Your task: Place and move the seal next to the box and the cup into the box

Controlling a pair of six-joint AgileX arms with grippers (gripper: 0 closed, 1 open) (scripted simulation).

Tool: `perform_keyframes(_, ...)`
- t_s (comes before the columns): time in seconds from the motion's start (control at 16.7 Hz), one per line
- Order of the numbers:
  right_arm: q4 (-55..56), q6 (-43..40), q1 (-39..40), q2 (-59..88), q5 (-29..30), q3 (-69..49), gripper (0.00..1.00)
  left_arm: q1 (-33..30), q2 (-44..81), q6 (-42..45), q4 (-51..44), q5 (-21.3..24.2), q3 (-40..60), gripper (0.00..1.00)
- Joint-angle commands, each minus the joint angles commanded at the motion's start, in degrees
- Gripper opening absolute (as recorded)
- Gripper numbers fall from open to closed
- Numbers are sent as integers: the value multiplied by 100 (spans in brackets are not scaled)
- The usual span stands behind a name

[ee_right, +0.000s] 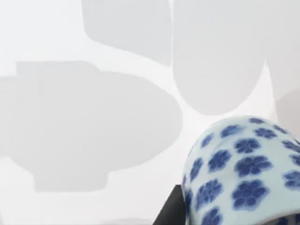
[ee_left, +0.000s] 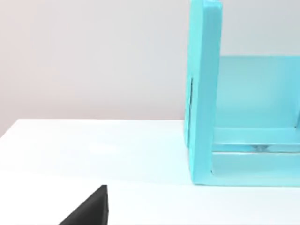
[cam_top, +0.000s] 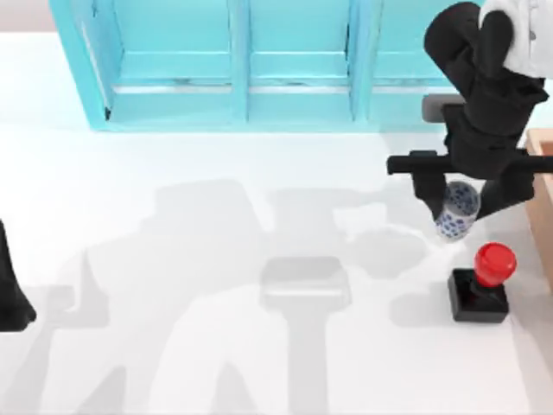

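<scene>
The right gripper (cam_top: 460, 203) holds the cup (cam_top: 457, 210), fingers closed on its sides, tilted above the tabletop (cam_top: 173, 259) just left of the box (cam_top: 542, 147). The seal (cam_top: 484, 281) stands below; a low swing could topple it.

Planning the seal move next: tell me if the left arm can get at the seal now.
Probably not: the left arm sits at the table's far left edge, while the seal stands far right, just below the right gripper holding the cup.
</scene>
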State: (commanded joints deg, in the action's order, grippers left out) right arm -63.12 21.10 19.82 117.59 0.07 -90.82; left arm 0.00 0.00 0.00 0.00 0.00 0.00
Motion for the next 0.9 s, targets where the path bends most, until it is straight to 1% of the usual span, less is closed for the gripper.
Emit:
perform_keyframes(0.18, -772, -580, -561, -467, -5, -246, 0, 0, 0, 0, 0, 0, 0, 100)
perform_keyframes(0.3, -1050, -851, -832, -691, -3, -343, 0, 0, 0, 0, 0, 0, 0, 100)
perform_keyframes(0.66, -1072, -972, -942, -794, 5, -261, 0, 0, 0, 0, 0, 0, 0, 100)
perform_keyframes(0.78, -1035, -1294, -1265, -1056, 11, 38, 0, 0, 0, 0, 0, 0, 0, 100)
perform_keyframes(0.9, -981, -1808, -1776, -1455, 16, 491, 0, 0, 0, 0, 0, 0, 0, 100)
